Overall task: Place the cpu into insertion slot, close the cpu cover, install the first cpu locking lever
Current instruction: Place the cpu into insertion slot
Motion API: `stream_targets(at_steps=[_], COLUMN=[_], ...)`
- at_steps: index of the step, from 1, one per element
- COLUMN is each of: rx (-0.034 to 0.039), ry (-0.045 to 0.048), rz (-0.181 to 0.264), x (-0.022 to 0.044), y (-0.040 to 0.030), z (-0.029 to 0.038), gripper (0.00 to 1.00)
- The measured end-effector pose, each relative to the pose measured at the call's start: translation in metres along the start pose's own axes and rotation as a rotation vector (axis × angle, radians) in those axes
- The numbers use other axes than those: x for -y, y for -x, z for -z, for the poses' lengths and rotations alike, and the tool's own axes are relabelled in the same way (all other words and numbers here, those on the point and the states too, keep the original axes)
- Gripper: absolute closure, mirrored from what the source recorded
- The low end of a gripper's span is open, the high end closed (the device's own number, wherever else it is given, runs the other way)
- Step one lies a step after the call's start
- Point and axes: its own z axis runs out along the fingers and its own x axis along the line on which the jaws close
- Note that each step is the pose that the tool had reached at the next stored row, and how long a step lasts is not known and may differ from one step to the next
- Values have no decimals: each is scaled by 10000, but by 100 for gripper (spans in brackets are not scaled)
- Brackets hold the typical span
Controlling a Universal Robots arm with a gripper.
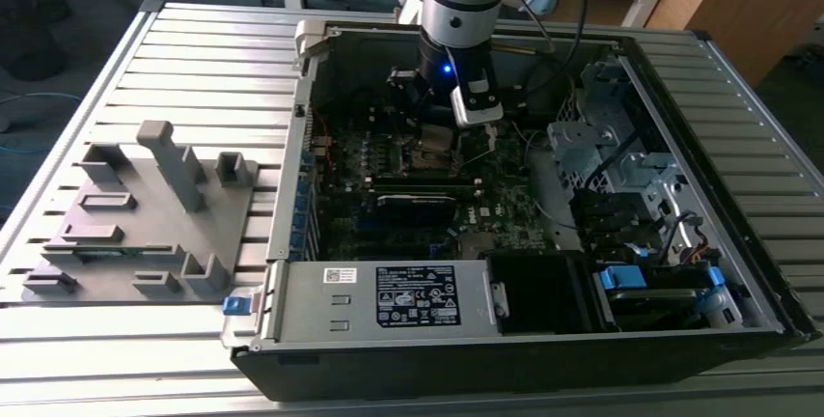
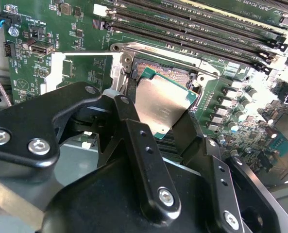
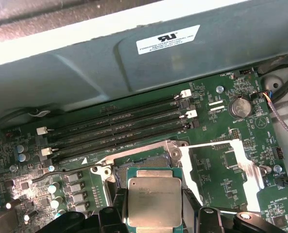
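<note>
**Desk:** Gripper (image 2: 156, 116) state first, please. What do you read from your end?

**Operator:** I see it clamped on the cpu (image 2: 160, 104). In the second wrist view a black finger (image 2: 136, 141) presses on each of two opposite edges, and the dull silver top faces up between them.

**Desk:** Where is the chip relative to the socket?

**Operator:** I have it right over the socket (image 3: 143, 165), with part of the contact field showing beyond its far edge. I cannot tell from my screens whether any edge touches the socket.

**Desk:** And the cpu cover?

**Operator:** On my first wrist view the cpu cover (image 3: 211, 144) is swung open just beside the socket. I can see green board through its open centre, and it is clear of the chip.

**Desk:** What's around that?

**Operator:** I count a row of memory slots (image 3: 114, 128) just beyond the socket. A coin cell (image 3: 239, 106) sits near the cover, and the grey case wall (image 3: 85, 68) rises behind them. On the exterior view I see the arm (image 1: 457, 2) reaching straight down into the open computer case (image 1: 515, 374), which lies on a slatted table (image 1: 193, 41). A grey plastic fixture (image 1: 142, 214) rests on the table at the exterior view's left, apart from the case.
</note>
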Motion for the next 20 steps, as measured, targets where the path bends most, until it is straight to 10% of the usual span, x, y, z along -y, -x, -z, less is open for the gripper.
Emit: stream_targets(at_steps=[7,10,20], rx=[43,107,137], ry=[1,5,10], rz=[-722,-1807,-2305], x=[0,1,1], y=[0,0,0], z=[3,-7,-8], gripper=[46,46,46])
